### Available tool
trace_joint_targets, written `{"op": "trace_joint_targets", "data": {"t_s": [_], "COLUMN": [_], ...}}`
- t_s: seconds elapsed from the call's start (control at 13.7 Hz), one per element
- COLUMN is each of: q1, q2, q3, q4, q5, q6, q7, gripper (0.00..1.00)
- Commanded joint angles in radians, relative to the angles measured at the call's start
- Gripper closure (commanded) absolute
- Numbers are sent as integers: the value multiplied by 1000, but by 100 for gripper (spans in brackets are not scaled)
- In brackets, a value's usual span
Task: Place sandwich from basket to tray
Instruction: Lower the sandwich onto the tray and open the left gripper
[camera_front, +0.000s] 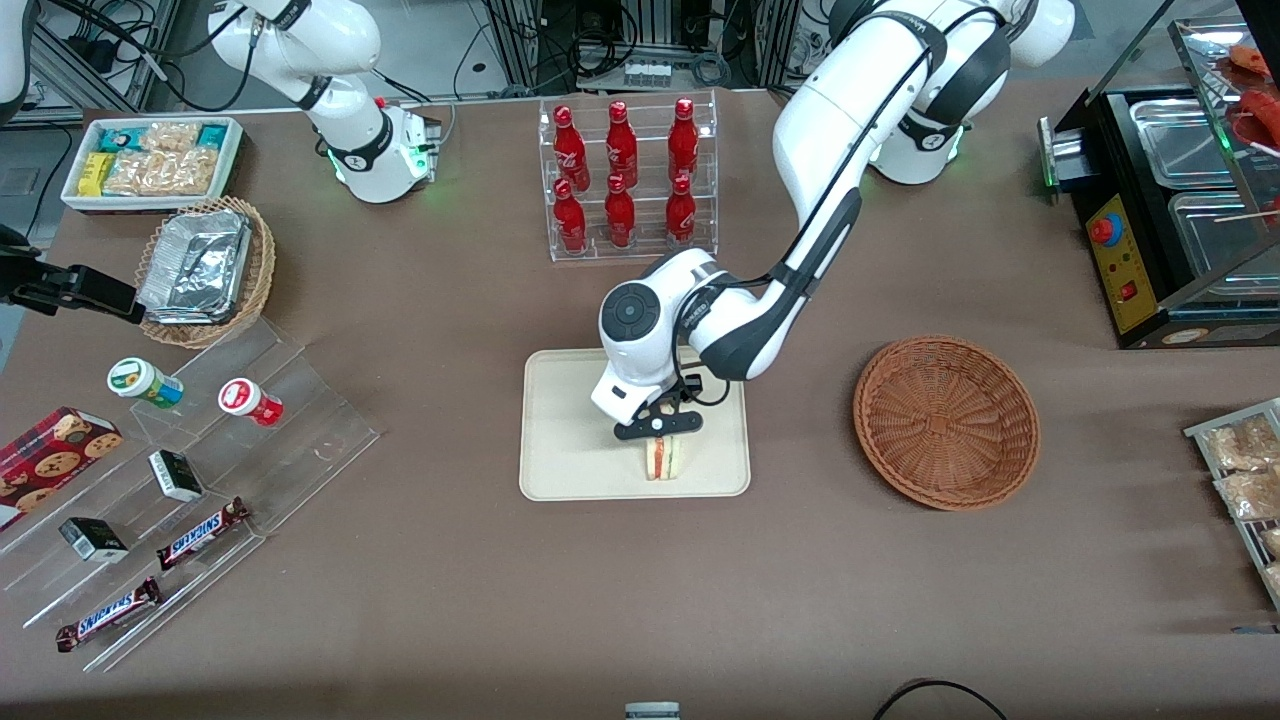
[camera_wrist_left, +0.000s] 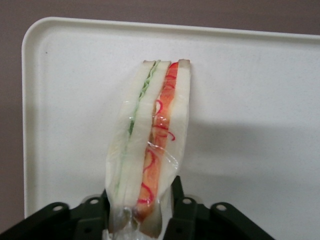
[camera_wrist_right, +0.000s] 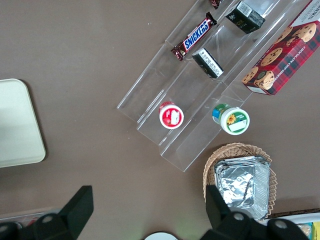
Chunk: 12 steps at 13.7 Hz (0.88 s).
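Left arm's black two-finger gripper (camera_front: 660, 428) is clamped on the clear-wrapped triangular bread sandwich (camera_wrist_left: 150, 145) — wedge upright over the flat cream rectangular tray (camera_front: 560, 440), by its front-camera-side edge, long axis across the tray — round reddish-brown wicker basket (camera_front: 945, 421) empty.

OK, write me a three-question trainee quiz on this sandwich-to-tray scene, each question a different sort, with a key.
1. True or false: the round reddish-brown wicker basket holds a sandwich.
2. The hand grips what? A) red bottle B) clear-wrapped triangular sandwich C) Snickers bar
3. Fill in: the hand is above the cream rectangular ____.

Key: 1 false; 2 B; 3 tray.
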Motion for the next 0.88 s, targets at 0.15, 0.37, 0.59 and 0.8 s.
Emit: {"op": "trace_joint_targets", "data": {"t_s": [0.15,0.37,0.59,0.8], "q1": [-13,-12,-12,-4], "q2": [17,6,-10,-52], "q3": [8,8,7,3], "q4": [33,34,85,119], "q5": [18,17,9,6], "q6": [5,-2,-88,-177], "q7": [-9,-16,-17,-14], "gripper": [0,0,0,0]}}
